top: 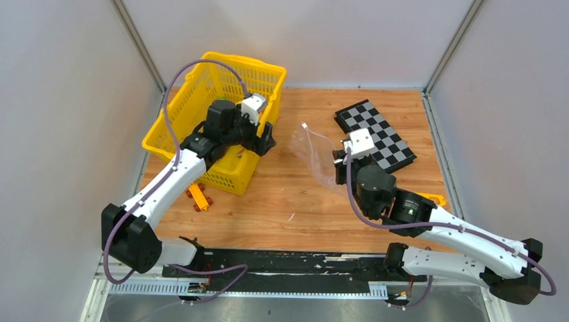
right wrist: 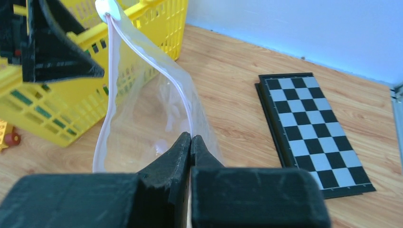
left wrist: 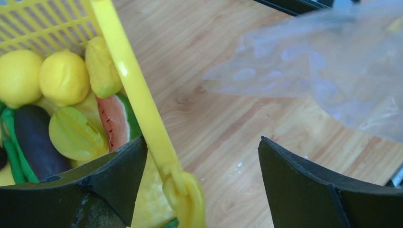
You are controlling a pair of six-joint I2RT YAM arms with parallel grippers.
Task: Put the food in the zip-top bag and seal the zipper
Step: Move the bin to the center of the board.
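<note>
The food lies in the yellow basket: yellow lemons point(left wrist: 64, 76), a watermelon slice point(left wrist: 114, 121), a purple eggplant point(left wrist: 35, 137) and a green pod point(left wrist: 9, 142). My left gripper point(top: 265, 137) is open and empty above the basket's near right rim point(left wrist: 138, 95), one finger over the food and one over the table. The clear zip-top bag point(top: 315, 154) stands open mid-table, beside the basket. My right gripper point(right wrist: 191, 137) is shut on its pale pink zipper point(right wrist: 110, 85) edge and holds the mouth up. The bag point(right wrist: 142, 109) looks empty.
The yellow lattice basket point(top: 201, 87) stands at the back left. A chequerboard point(top: 376, 134) lies at the back right. An orange toy car point(top: 198, 196) sits in front of the basket. A small yellow object point(top: 433, 198) lies by my right arm. Walls close three sides.
</note>
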